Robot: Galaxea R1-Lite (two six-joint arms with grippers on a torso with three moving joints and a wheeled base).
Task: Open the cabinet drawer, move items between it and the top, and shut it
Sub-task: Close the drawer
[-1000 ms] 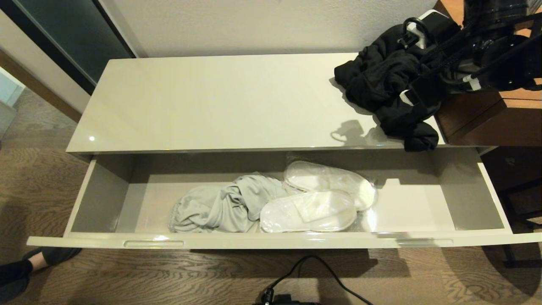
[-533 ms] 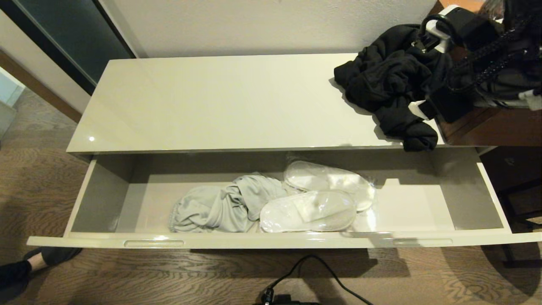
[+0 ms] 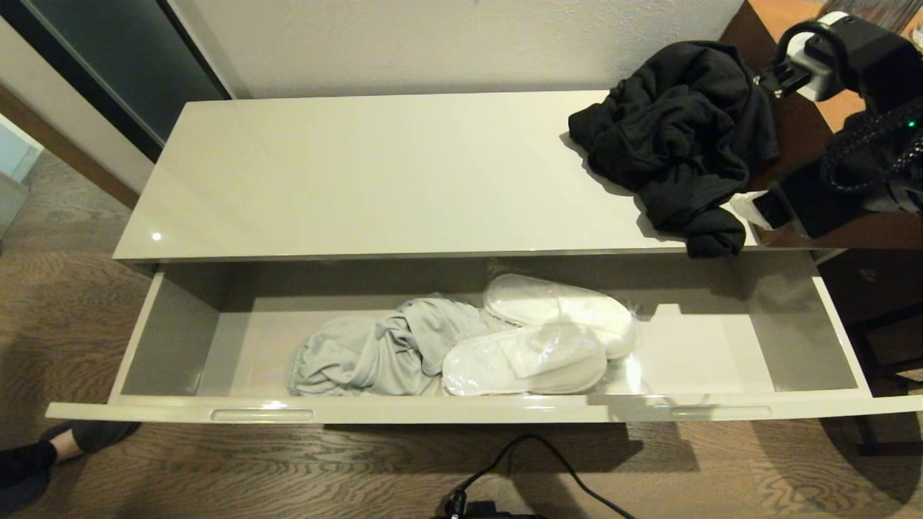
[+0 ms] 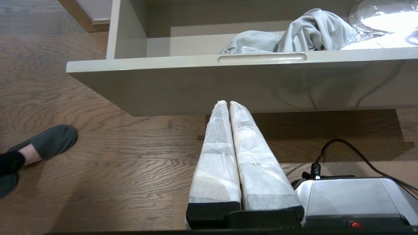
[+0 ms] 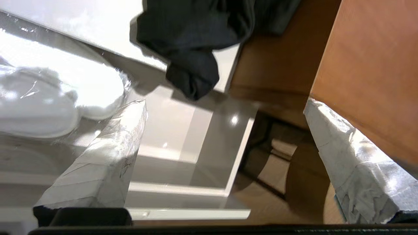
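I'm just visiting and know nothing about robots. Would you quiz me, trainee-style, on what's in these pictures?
1. True or false: the cabinet drawer is open.
2. Where does the black garment lie? A) in the drawer B) on the top C) on the floor
3. Fill in: the right gripper holds ____.

Key: 1 true. 2 B; the grey garment and slippers are in the drawer. 3 nothing; it is open, while the left gripper is shut.
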